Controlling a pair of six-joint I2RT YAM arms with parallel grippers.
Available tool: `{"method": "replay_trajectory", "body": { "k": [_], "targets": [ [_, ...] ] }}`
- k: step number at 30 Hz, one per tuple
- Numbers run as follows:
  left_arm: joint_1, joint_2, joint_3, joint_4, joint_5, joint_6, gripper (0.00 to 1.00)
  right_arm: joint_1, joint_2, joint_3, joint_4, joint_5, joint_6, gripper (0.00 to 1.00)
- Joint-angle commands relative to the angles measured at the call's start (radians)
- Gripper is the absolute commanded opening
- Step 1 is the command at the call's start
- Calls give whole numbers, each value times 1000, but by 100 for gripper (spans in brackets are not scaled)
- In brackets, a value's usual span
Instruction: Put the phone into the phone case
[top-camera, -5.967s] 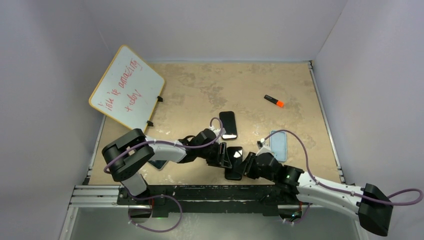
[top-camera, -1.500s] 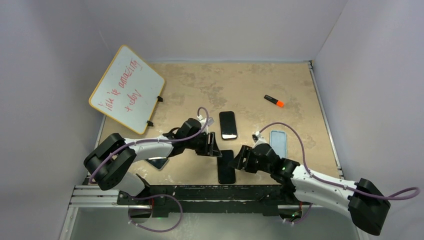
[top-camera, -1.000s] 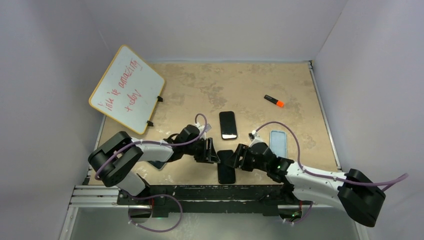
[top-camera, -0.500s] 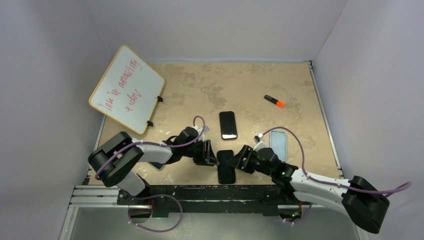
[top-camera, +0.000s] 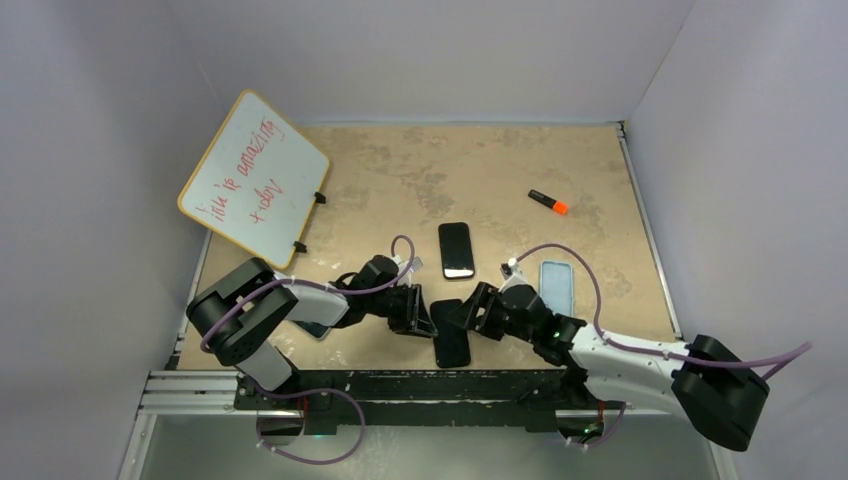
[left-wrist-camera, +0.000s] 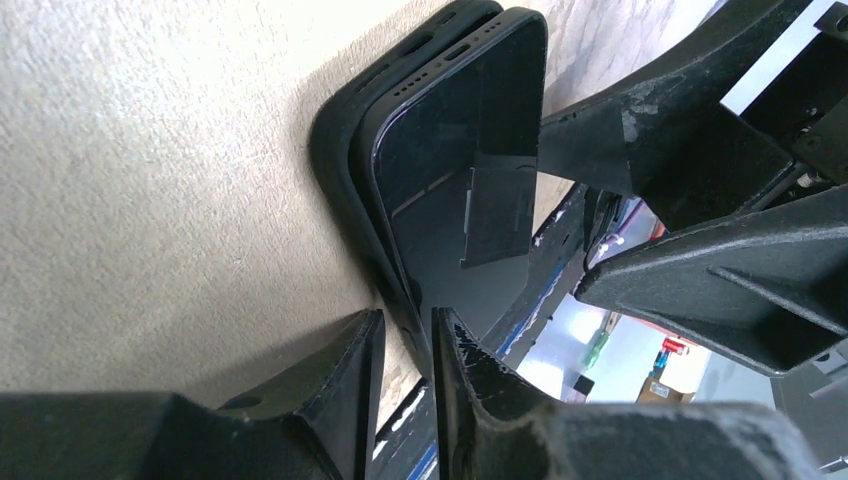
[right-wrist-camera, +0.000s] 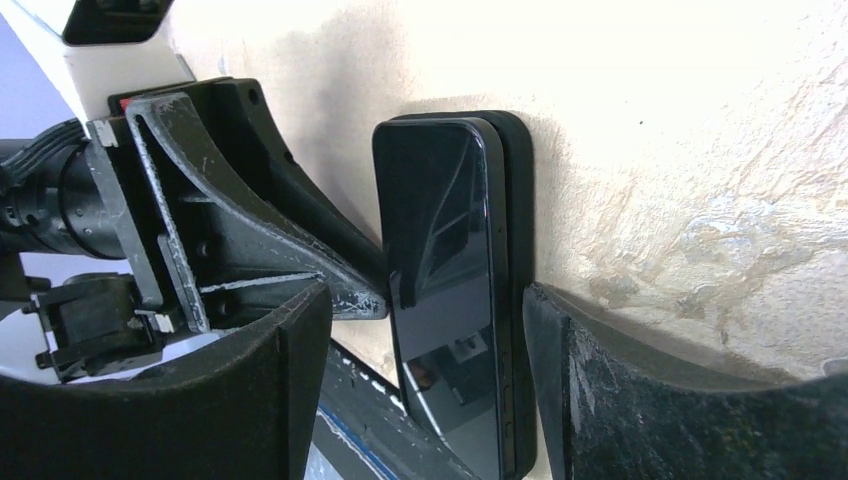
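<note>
As it lies on the case (right-wrist-camera: 521, 250), the phone (top-camera: 452, 345) is set with its long axis near-to-far, port end far, near end just beside the near edge of the table (top-camera: 400, 170). Its left rim is straddled narrowly by the left gripper (left-wrist-camera: 405, 345); clamping cannot be told. Both are spanned wide by the right gripper (top-camera: 466, 313). A 2nd phone (top-camera: 456, 250) lies farther, apart.

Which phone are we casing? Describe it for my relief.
At the table's near edge, between the left gripper and right gripper, lies the phone. Unlike the bare phone farther back, it rests on a black case, not fully seated.
</note>
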Motion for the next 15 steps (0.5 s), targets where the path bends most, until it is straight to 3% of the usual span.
{"method": "replay_trajectory", "body": {
  "k": [1, 7, 15],
  "targets": [
    [-1, 27, 9, -69, -30, 62, 25, 12, 47, 29, 20, 27, -14, 72],
    [21, 19, -10, -73, -38, 71, 18, 11, 94, -12, 271, -160, 30, 71],
    [33, 3, -6, -117, -52, 120, 21, 10, 10, -89, 486, -187, 68, 70]
  ]
}}
